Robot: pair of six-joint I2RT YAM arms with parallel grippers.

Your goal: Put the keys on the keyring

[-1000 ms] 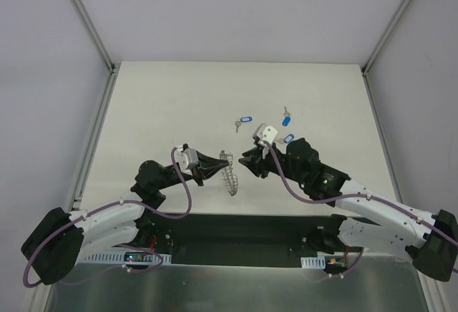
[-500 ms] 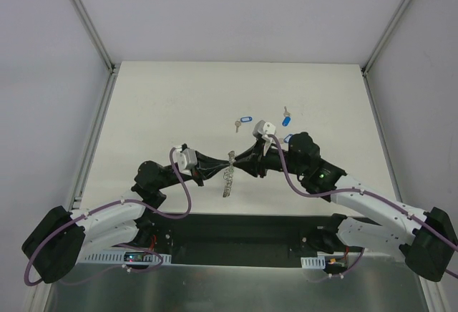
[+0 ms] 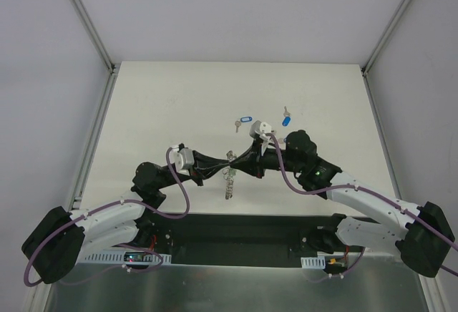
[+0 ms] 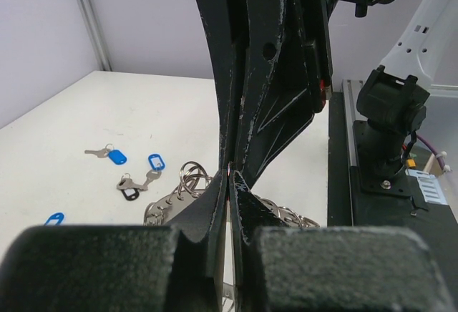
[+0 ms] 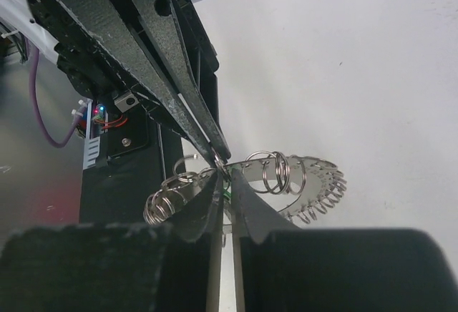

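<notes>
The keyring [image 3: 229, 178] hangs edge-on, chain-like, between the two arms above the table. My left gripper [image 3: 226, 159] is shut on its rim. The ring's small split rings show behind the left gripper [image 4: 229, 177] in the left wrist view [image 4: 169, 199]. My right gripper [image 3: 237, 160] meets it tip to tip. In the right wrist view the right gripper [image 5: 225, 174] is shut, with a bit of green tag [image 5: 227, 192] between its fingers, against the keyring [image 5: 315, 182]. Blue-tagged keys [image 3: 245, 120] [image 3: 286, 120] lie on the table behind; three show in the left wrist view [image 4: 117, 157] [image 4: 155, 161] [image 4: 54, 219].
A dark-tagged key [image 4: 129, 192] lies next to one blue key. The white table [image 3: 164, 104] has raised walls at left, right and back. The black base plate [image 3: 236, 230] and both arm bases run along the near edge.
My right gripper has moved left until its tip meets the left gripper's tip at the keyring. The keyring has swung from a tilted loop to hanging straight and edge-on.
</notes>
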